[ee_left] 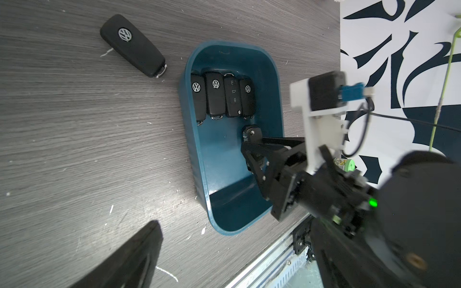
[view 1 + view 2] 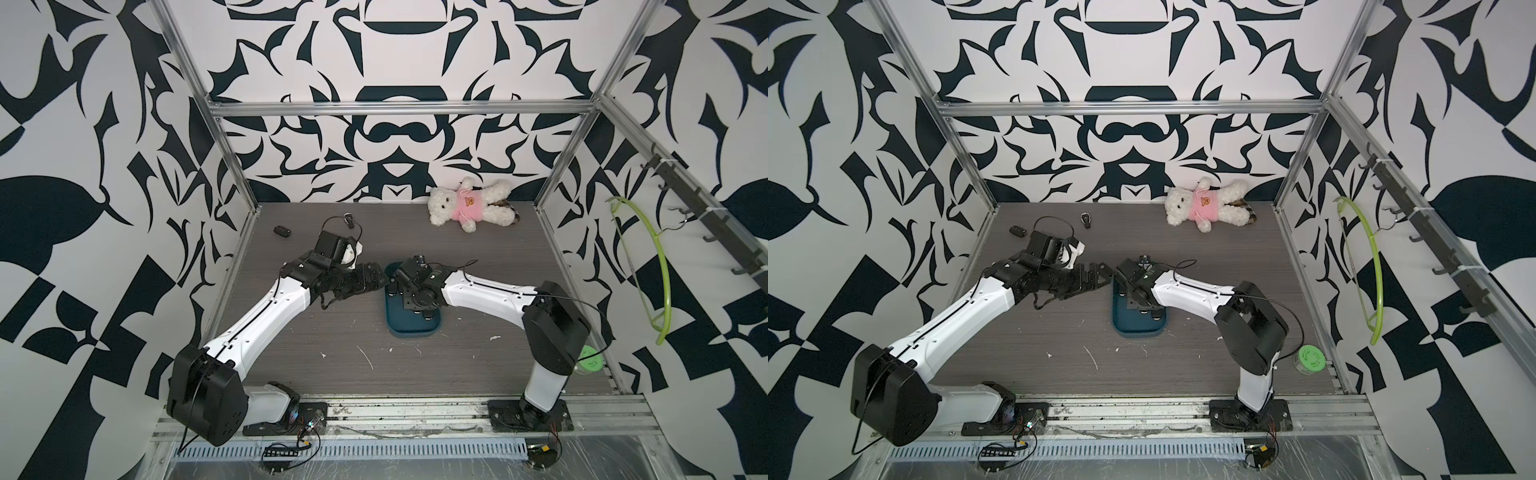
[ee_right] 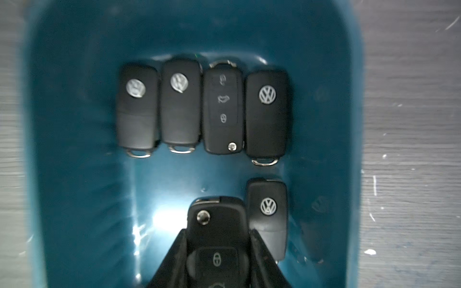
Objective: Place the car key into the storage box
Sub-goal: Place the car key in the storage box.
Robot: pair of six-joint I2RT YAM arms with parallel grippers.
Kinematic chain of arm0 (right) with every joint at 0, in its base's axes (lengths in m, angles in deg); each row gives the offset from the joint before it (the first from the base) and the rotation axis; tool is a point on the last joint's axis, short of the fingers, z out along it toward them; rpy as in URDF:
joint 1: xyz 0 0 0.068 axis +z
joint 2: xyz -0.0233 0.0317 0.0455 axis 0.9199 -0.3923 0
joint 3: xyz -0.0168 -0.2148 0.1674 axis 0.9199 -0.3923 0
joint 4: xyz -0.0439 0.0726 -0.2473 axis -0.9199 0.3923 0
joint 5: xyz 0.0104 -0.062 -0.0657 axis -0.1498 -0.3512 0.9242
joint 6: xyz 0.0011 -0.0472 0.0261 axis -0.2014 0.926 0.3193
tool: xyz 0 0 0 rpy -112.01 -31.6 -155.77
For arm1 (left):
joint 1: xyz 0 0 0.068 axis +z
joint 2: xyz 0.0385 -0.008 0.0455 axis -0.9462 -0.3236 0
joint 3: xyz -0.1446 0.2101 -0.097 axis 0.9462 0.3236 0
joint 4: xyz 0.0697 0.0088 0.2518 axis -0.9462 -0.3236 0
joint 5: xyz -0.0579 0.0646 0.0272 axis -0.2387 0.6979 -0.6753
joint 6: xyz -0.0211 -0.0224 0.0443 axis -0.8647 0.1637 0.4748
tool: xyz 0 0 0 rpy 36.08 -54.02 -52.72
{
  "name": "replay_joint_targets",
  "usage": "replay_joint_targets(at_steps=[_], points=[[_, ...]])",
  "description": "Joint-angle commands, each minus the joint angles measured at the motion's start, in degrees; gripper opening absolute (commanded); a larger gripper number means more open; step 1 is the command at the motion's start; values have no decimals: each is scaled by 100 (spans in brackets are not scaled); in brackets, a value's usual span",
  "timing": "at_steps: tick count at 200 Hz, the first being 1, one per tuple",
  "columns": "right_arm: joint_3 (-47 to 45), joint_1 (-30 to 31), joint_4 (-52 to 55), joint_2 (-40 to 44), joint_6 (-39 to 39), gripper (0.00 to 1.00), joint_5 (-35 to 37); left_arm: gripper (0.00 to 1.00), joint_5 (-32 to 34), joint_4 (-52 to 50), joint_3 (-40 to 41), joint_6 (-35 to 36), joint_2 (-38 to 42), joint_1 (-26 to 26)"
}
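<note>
Middle of the frame in both top views, on the table (image 2: 478, 257): box (image 2: 411, 328), long axis up and down the picture, right arm angled in over it from the right. From the right wrist: right gripper (image 3: 219, 237) closed on a key (image 3: 217, 219), fingers (image 3: 172, 261) pressed to its two long sides, button face up, silver stud end poking out past the fingertips. Held inside the box walls, low over the floor; touching it or not, cannot tell. Just beside the held key, badge up, a second key (image 3: 268, 217) flat on the floor, between it and the box wall. Beyond both, row of four (image 3: 222, 107) side by side across the box, three badge up, one buttons up. Left gripper (image 2: 382, 277) just left of the box in the top views, spread wide, holding nothing. From the left wrist: loose key (image 1: 133, 45) on the table, near a box corner, apart from it. Upper right of the table: teddy (image 2: 469, 203)
</note>
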Motion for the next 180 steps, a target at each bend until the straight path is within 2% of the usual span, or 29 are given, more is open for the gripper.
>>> replay_joint_targets(at_steps=[1, 110, 180], points=[[22, 6, -177, 11, -83, 25, 52, 99, -69, -114, 29, 49, 146, 16], [231, 3, -100, -524, -63, 25, 182, 99, 45, -189, -7, 78, 146, 22], [365, 50, 83, -489, -49, 36, 275, 99, 37, -161, -17, 84, 97, 22]])
